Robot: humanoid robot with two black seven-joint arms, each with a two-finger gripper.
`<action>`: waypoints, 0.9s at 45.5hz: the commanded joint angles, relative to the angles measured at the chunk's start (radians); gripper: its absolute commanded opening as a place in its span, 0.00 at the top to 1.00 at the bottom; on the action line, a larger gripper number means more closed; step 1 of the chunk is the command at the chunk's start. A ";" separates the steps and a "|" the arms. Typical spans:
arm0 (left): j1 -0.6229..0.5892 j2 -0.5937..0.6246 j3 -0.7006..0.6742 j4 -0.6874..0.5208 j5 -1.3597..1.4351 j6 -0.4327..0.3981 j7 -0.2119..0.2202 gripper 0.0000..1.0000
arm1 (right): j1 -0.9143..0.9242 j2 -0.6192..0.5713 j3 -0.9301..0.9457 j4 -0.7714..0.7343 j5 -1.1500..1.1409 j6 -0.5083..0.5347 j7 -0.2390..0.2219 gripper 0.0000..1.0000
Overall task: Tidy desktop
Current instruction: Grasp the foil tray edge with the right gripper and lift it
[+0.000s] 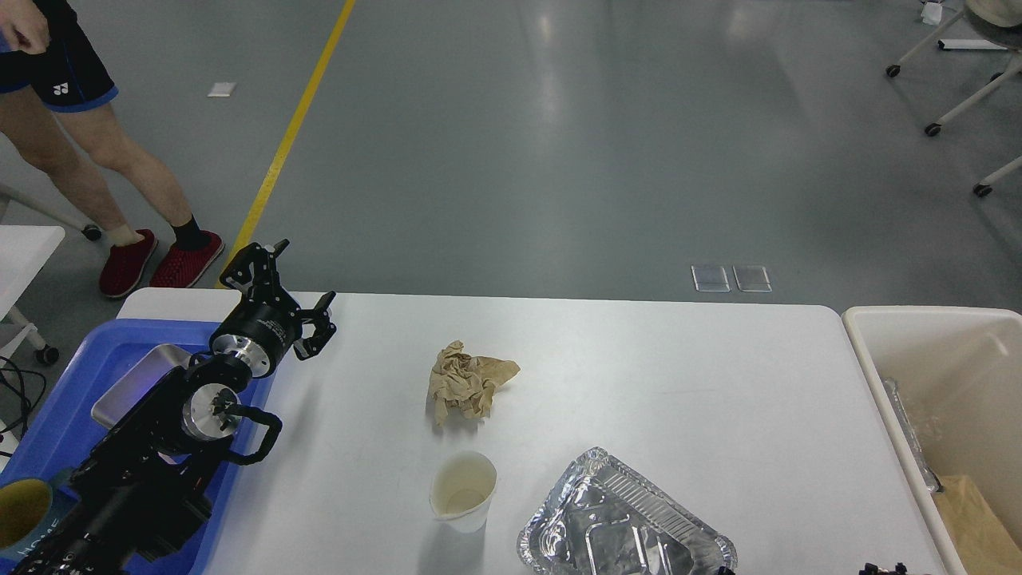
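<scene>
The white desktop [639, 359] holds a crumpled brown paper [469, 382] in the middle, a white paper cup [463, 491] standing upright in front of it, and an empty foil tray [627, 531] at the front edge. My left gripper [304, 270] is open and empty above the desktop's far left corner, well left of the paper. Of my right arm only small black bits [882, 569] show at the bottom edge, right of the foil tray; its fingers cannot be made out.
A blue tray [56, 415] at the left holds a metal pan [128, 383] and a mug [24, 511]. A beige bin [942, 359] stands at the right end. A person [80, 160] stands beyond the left corner, near a small side table [24, 247].
</scene>
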 commanded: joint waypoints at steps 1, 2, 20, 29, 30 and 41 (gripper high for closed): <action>0.000 0.001 0.000 0.000 0.000 0.000 0.000 0.03 | 0.023 -0.003 0.007 -0.008 -0.028 0.000 0.000 1.00; 0.000 0.001 0.000 0.000 0.000 0.000 0.000 0.03 | 0.032 -0.003 0.008 -0.011 -0.028 0.002 0.000 1.00; 0.000 0.003 0.000 0.000 0.000 0.000 0.000 0.03 | 0.367 -0.080 -0.007 -0.145 0.014 0.279 -0.016 1.00; 0.008 0.006 0.000 0.000 0.000 0.000 0.002 0.03 | 0.526 -0.002 -0.010 -0.342 0.103 0.462 -0.171 1.00; 0.009 0.005 0.000 0.000 0.000 0.000 0.002 0.03 | 0.536 0.010 -0.010 -0.361 0.116 0.473 -0.191 1.00; 0.017 0.012 0.000 0.000 0.000 0.000 0.002 0.03 | 0.597 0.167 -0.009 -0.494 0.177 0.484 -0.325 1.00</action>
